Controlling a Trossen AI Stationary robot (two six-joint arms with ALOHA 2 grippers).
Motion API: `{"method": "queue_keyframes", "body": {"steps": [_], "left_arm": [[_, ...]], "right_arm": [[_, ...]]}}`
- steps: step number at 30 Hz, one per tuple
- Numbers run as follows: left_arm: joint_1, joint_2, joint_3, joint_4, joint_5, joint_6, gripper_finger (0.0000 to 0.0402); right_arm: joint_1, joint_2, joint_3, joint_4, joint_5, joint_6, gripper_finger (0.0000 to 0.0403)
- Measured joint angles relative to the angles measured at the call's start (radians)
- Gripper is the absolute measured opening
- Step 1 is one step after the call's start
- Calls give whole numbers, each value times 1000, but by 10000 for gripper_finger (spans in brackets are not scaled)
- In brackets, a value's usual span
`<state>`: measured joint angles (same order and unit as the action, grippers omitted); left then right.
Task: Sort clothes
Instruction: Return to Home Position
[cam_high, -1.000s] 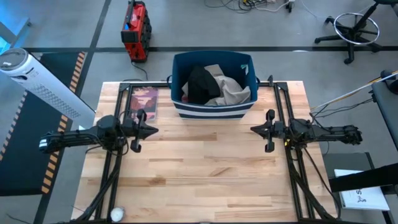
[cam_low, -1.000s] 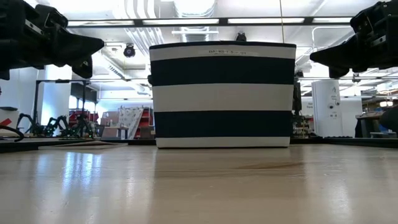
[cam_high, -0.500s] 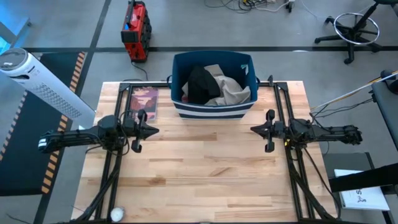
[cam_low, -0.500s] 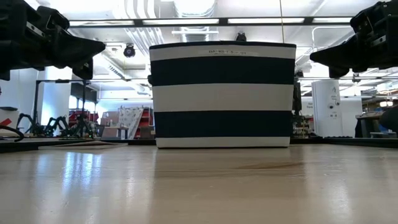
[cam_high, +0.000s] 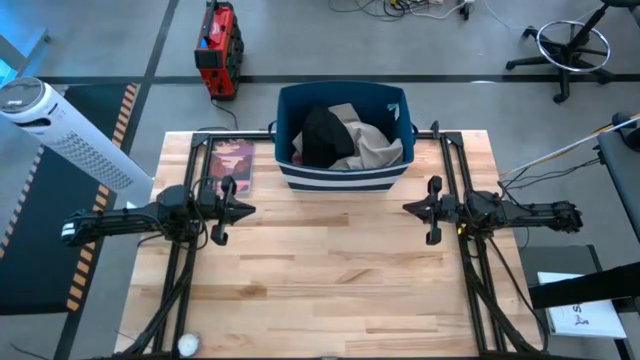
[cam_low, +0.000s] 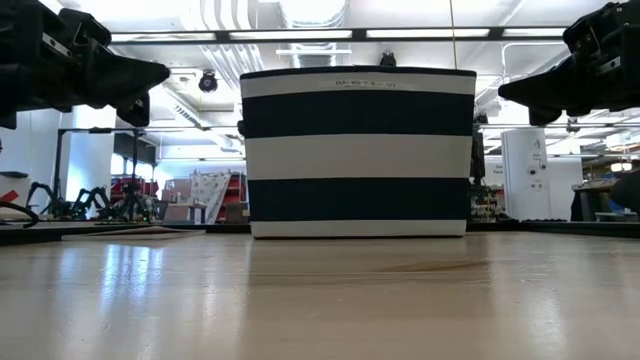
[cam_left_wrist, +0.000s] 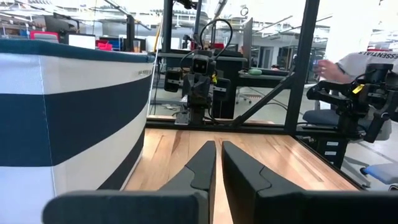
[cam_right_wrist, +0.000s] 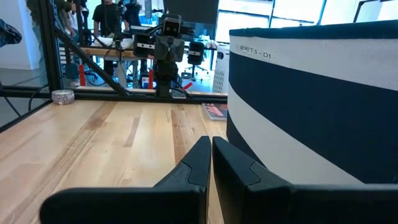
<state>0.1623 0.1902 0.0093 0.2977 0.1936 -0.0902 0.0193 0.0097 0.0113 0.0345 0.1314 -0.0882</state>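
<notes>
The clothes (cam_high: 345, 140) lie heaped in the striped bin (cam_high: 343, 178) at the far edge of the worktop (cam_high: 330, 270). Only the black piece, beige piece and a bit of red show; anything beneath is hidden. The left gripper (cam_high: 248, 210) and right gripper (cam_high: 407, 208) hover to either side, jaws together.

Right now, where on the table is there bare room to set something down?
The widest free patch is the bare table between the left gripper and right gripper, from the blue bin to the near edge. The far edge is crowded: the bin, heaped with clothes, and the book beside it, on the left arm's side.
</notes>
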Motion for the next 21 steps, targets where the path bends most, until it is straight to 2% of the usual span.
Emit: {"method": "queue_keyframes", "body": {"steps": [9, 21], "left_arm": [[0, 5, 0, 1, 0, -5, 2], [0, 11, 0, 2, 0, -5, 19]], "right_arm": [[0, 0, 0, 0, 0, 0, 2], [0, 0, 0, 0, 0, 1, 2]]}}
